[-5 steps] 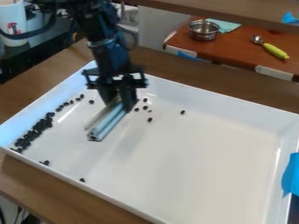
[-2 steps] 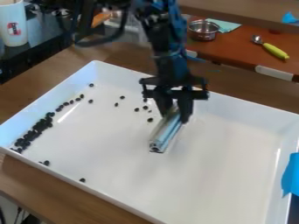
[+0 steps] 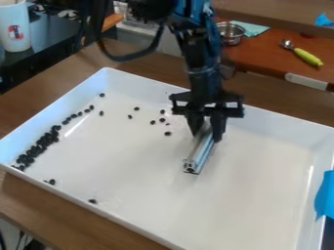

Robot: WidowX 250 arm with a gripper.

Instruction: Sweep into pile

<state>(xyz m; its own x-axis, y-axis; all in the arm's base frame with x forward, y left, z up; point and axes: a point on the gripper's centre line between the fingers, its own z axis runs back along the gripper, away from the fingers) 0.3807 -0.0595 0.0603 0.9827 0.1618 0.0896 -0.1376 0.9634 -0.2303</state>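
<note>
Dozens of small, round black beans (image 3: 44, 140) lie in a broad white rectangular tray (image 3: 267, 195), most of them bunched in a long, narrow band beside the wall at the left of the view. The band is thickest towards the tray's near left corner and thins into a string of separate beans farther back. Another loose group is scattered between the band and the gripper (image 3: 207, 132), with a few beans near the front wall, one of them well apart from the others.

A straight silver-and-pale-blue bar (image 3: 200, 154) slants down over the middle of the tray, its near end low over the tray floor; whether it touches is hard to tell. The gripper is closed around the upper part of this bar, to the right of the scattered beans.

Blue tape (image 3: 324, 195) covers part of the tray's right rim. The tray sits on a brown wooden counter (image 3: 39, 105). Behind, a reddish-brown surface (image 3: 261, 57) bears a shiny metal bowl (image 3: 231, 33), a pale green cloth (image 3: 256, 29) and a spoon with a yellow-green handle (image 3: 306, 57).
</note>
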